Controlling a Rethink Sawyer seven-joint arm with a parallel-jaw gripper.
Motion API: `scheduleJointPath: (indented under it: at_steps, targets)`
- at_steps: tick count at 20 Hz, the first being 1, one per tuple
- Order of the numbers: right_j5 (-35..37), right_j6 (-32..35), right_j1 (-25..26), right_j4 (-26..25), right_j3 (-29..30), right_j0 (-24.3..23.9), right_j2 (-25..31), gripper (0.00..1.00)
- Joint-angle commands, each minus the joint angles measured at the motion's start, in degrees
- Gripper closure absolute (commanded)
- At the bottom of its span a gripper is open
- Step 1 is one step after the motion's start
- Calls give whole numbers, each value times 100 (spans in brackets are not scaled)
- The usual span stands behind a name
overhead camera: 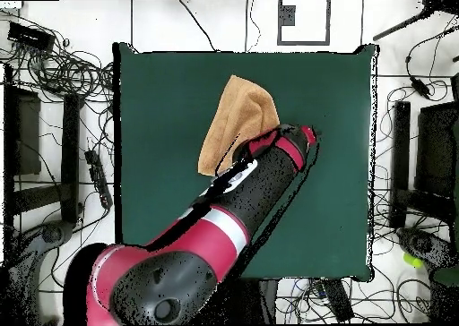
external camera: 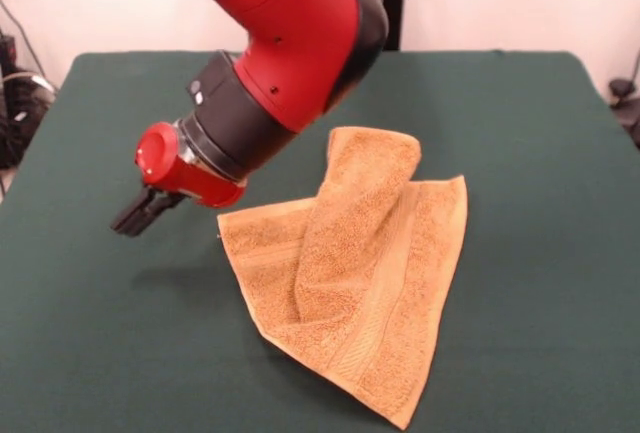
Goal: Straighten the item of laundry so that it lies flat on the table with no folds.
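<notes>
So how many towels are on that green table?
1. The towel lies near the middle of the table, partly folded over itself, beside the gripper. The arm hides part of it from overhead.

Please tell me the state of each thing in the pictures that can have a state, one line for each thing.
towel: lying on the table, not flat; one part is folded over the rest.
gripper: above the table beside the towel, holding nothing; shut.
table: bears only the towel.
arm: stretched over the table, partly covering the towel from above.
</notes>
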Motion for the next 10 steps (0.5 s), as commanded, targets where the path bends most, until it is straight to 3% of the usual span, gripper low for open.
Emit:
scheduleJointPath:
  at_steps: [1, 5, 10]
  targets:
    - [1443, -427, -1121, 327, 205, -245, 1440, 100]
    - [2202, -446, -1946, 761, 836, -537, 2372, 100]
    - [2240, -128, -2183, 1025, 1145, -763, 3029, 100]
